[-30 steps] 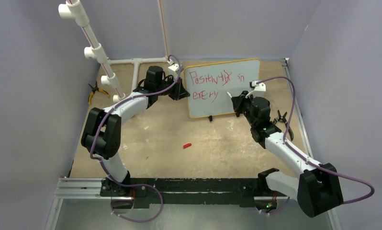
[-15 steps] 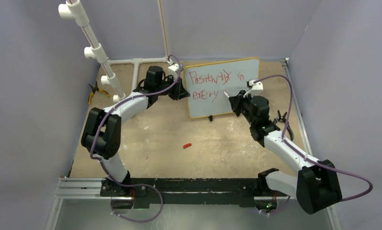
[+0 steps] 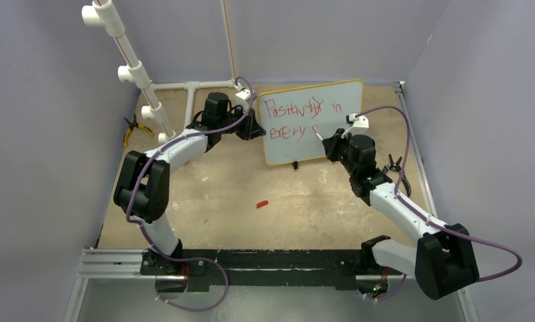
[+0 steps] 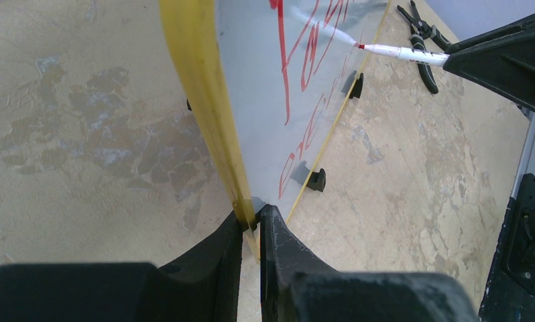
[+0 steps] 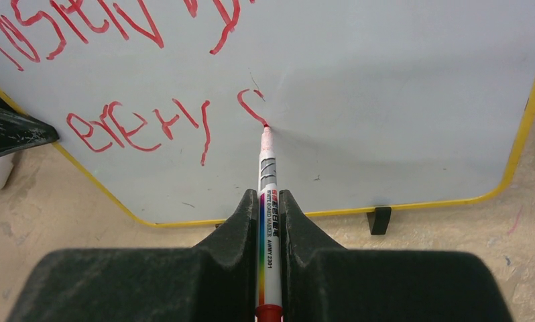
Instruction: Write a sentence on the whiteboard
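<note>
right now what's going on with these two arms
The left gripper clamps the whiteboard by its side edge, steadying it. The right gripper holds a red marker with its tip on the board, where a curved stroke has been begun after "every" in the sentence.

Marker tip on whiteboard, ctr

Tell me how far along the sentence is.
Done: "Positivity in" and "every" of the sentence are on the whiteboard. In hand: left gripper clamps the board's edge; right gripper presses the marker tip into a short curved stroke after "every". Left: finishing that word, probably.
</note>
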### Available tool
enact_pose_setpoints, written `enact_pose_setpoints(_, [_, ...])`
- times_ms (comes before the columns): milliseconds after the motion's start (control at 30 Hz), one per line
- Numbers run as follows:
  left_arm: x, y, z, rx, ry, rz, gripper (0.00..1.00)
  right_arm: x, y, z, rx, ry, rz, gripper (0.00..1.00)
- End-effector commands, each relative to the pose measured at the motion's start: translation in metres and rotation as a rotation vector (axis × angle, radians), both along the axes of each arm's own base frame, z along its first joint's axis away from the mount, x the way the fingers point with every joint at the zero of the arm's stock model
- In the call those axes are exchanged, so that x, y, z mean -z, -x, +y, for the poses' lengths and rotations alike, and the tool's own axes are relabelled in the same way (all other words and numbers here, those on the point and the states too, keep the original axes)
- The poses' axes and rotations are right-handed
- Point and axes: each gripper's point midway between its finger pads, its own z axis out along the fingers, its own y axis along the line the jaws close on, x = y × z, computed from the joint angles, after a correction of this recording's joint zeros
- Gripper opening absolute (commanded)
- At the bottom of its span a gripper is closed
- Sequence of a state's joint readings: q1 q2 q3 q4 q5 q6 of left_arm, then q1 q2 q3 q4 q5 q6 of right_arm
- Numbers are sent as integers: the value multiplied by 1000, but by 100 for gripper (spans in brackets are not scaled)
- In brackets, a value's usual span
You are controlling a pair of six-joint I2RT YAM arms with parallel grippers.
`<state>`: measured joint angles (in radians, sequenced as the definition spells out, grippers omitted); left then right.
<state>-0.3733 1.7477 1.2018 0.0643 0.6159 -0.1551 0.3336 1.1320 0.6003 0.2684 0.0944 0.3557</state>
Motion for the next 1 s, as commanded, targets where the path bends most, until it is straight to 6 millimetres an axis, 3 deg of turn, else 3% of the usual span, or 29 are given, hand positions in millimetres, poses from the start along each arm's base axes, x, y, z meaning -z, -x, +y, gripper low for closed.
enact_pose_setpoints(0, [-30,-8,3,-16,26,-99,0,-36,-15,-4,48,-29,-84,0])
enact_pose_setpoints(200, [-30,-8,2,-13,27,-99,0,-72,-27,-5,72,-35,-160,0])
enact_pose_setpoints(367, [-31,-8,2,-13,27,-101,0,-83,-32,-6,76,-20,-179,0])
enact_pose_setpoints(967, [-34,-7,2,-14,32,-107,0,-27,-17,-11,97,-18,-49,0])
